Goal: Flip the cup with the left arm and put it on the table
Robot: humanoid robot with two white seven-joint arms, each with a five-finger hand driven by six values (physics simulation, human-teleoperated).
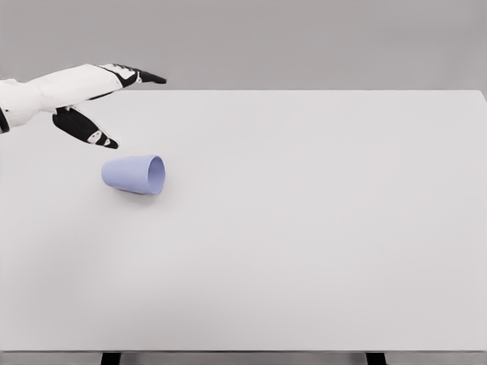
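Observation:
A pale blue cup (135,174) lies on its side on the white table (304,228), left of the middle, its mouth facing right. My left hand (114,106) hovers above and behind the cup, up and to its left, not touching it. The fingers (141,75) are stretched out and the thumb (87,129) points down toward the cup, so the hand is open and empty. The white left forearm (46,91) enters from the left edge. The right arm is out of view.
The table's far edge (304,90) runs across the top and its near edge (243,350) along the bottom. A grey wall (304,38) stands behind the table.

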